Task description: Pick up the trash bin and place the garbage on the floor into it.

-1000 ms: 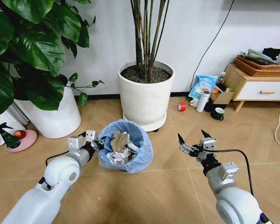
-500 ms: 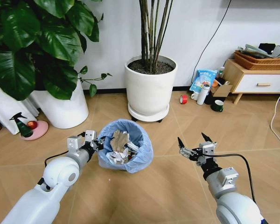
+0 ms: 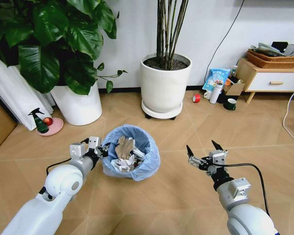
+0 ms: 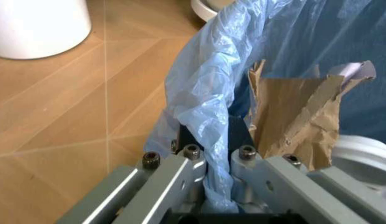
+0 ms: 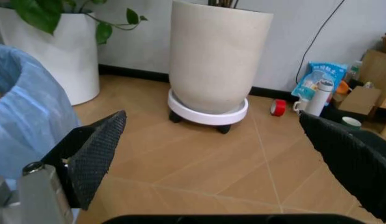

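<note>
The trash bin (image 3: 148, 165), a small round bin lined with a light-blue bag, is in front of me over the floor (image 3: 176, 196). Garbage lies inside it: a torn brown paper piece (image 3: 125, 146) and crumpled white wads (image 3: 122, 164). My left gripper (image 3: 102, 149) is shut on the bin's near-left rim. In the left wrist view its fingers (image 4: 218, 163) pinch the blue bag (image 4: 205, 84) beside the brown paper (image 4: 292, 112). My right gripper (image 3: 201, 145) hangs open to the right of the bin, apart from it. In the right wrist view its black fingers (image 5: 224, 158) are spread wide, with the bin's bag (image 5: 24, 116) at the edge.
A white plant pot on a wheeled tray (image 3: 165, 83) stands behind the bin, and a second white pot (image 3: 78, 105) sits back left with a spray bottle (image 3: 39, 121). A red tape roll (image 3: 196, 98), a mug (image 3: 230, 104) and a wooden cabinet (image 3: 269, 81) are back right.
The whole view has shifted: the pots and cabinet sit farther off and the pots more to the right, so the camera moved. Both arms and the bin keep their places in the view.
</note>
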### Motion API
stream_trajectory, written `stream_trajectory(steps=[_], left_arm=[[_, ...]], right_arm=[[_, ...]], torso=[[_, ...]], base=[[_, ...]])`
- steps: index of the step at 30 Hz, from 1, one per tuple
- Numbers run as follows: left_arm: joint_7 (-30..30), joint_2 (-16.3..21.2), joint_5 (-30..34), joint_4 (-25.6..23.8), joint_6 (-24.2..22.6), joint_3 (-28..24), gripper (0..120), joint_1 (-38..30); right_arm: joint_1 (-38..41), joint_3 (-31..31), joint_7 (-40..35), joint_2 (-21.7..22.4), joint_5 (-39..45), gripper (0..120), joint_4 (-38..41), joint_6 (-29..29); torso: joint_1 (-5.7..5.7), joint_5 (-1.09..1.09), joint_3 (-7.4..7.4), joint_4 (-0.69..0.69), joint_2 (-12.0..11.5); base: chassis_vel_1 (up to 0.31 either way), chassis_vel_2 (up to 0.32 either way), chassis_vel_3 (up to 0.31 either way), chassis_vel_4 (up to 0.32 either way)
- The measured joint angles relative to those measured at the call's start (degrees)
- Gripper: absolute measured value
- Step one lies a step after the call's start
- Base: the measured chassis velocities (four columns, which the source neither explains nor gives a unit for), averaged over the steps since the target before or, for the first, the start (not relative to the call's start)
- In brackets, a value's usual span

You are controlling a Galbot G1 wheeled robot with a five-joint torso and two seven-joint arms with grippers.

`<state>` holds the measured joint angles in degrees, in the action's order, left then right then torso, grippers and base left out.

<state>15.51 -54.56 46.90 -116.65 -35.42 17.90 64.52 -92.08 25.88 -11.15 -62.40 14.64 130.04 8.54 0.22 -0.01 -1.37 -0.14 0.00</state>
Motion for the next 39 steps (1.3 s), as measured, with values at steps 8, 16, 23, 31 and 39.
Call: stream_trajectory(steps=[8,16,23,31,39], left_arm=[[-0.2,-0.2,0.0,0.1,0.3,0.2,0,0.0],[-0.2,-0.3,-0.1,0.2,0.5,0.3,0,0.1],[-0.2,-0.4,-0.2,0.3,0.5,0.3,0,0.2],[-0.3,-0.4,-0.2,0.3,0.5,0.5,0,0.1],[-0.2,-0.3,-0.1,0.0,0.5,0.8,0,0.3]], right_arm=[[-0.1,0.5,0.0,0.1,0.0,100,-0.1,-0.1],[-0.7,1.0,-0.1,-0.4,0.0,100,-0.1,-0.4],[-0.8,1.1,-0.1,-0.9,0.0,100,-0.4,-0.5],[-0.8,1.0,-0.1,-1.1,-0.2,100,-0.5,-0.6],[-0.9,1.0,0.3,-1.3,-0.4,100,-0.6,-1.2]], torso=[[0.0,-0.02,0.0,0.0,0.0],[0.0,-0.03,0.0,0.01,0.0],[0.0,-0.01,0.0,0.01,0.0],[0.0,-0.05,0.0,0.0,0.0],[0.0,-0.03,0.0,0.01,0.0]], base=[[0.293,-0.099,-0.291,0.107],[0.321,-0.085,-0.316,0.098],[0.27,-0.135,-0.266,0.122],[0.13,-0.175,-0.129,0.194],[0.174,-0.182,-0.177,0.185]])
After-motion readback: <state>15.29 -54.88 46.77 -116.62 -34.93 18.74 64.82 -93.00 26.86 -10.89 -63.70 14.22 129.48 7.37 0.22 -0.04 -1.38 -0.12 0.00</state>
